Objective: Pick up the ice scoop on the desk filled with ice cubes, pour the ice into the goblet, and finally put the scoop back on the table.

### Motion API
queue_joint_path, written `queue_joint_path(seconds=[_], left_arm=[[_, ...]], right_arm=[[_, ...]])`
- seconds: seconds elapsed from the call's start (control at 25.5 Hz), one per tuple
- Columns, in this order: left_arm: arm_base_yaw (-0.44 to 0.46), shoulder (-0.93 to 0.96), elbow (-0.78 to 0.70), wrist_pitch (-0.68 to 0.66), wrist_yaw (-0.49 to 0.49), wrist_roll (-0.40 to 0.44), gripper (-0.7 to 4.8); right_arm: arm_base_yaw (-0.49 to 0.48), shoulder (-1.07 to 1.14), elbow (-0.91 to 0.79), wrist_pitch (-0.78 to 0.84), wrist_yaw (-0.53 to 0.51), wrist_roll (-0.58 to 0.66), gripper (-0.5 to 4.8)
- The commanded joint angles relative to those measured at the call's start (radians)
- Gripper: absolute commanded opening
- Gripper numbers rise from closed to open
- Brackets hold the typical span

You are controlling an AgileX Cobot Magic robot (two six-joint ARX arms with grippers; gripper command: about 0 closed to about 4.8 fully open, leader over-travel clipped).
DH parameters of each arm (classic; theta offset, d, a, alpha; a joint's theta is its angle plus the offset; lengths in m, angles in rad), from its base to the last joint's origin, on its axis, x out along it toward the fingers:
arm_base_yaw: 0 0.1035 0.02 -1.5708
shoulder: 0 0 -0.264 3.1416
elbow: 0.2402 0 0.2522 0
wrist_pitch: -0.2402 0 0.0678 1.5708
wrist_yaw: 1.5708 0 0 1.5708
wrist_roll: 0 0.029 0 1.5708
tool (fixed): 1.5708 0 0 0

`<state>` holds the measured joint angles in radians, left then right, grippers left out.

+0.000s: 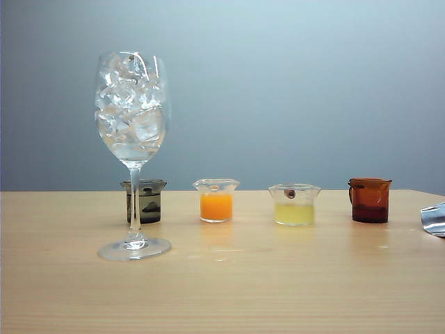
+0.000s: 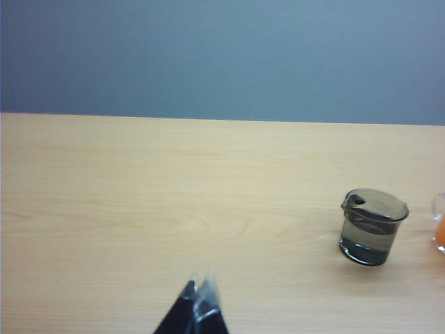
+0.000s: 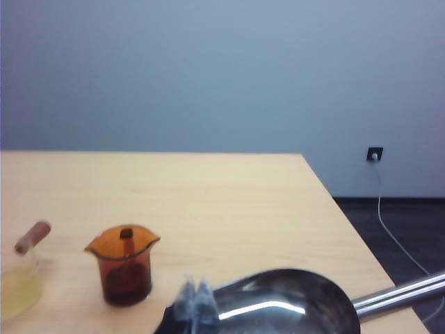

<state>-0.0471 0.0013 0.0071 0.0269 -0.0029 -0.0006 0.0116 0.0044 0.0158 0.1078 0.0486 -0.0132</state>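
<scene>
The goblet (image 1: 132,139) stands upright on the left of the desk (image 1: 278,292), its bowl packed with ice cubes (image 1: 131,104). The ice scoop (image 1: 434,219) lies on the desk at the far right edge of the exterior view. In the right wrist view its shiny bowl (image 3: 285,303) shows no ice, and its handle (image 3: 400,292) points toward the desk's edge. My right gripper (image 3: 196,289) is shut and empty, held well above the desk, short of the scoop's bowl. My left gripper (image 2: 200,285) is shut over bare wood, holding nothing. Neither gripper shows in the exterior view.
Four small beakers stand in a row behind the goblet: grey (image 1: 144,200), orange (image 1: 216,200), yellow (image 1: 294,204), brown (image 1: 369,200). The brown beaker (image 3: 125,264) stands well beyond my right gripper. The desk's right edge (image 3: 348,229) drops off beside the scoop.
</scene>
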Motion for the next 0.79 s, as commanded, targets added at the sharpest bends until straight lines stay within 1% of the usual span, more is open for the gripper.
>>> queue_joint_path(seconds=[0.04,0.27,0.55,0.71,0.79], left_arm=[[-0.001,0.0,0.002,0.013,0.006,0.001,-0.05],[-0.001,0.0,0.002,0.011,0.006,0.0,-0.05],[-0.001,0.0,0.002,0.012,0.006,0.0,-0.05],[-0.001,0.0,0.002,0.011,0.006,0.0,-0.05],[-0.001,0.0,0.002,0.012,0.006,0.0,-0.05]], right_arm=[[0.002,-0.003,-0.015,0.031,-0.003,0.033,0.0],[0.002,-0.003,-0.015,-0.028,-0.002,0.069,0.0],[0.003,-0.003,-0.015,-0.066,-0.002,0.069,0.0],[0.003,-0.003,-0.015,-0.066,-0.002,0.052,0.0],[0.004,-0.003,-0.015,-0.066,-0.002,0.006,0.0]])
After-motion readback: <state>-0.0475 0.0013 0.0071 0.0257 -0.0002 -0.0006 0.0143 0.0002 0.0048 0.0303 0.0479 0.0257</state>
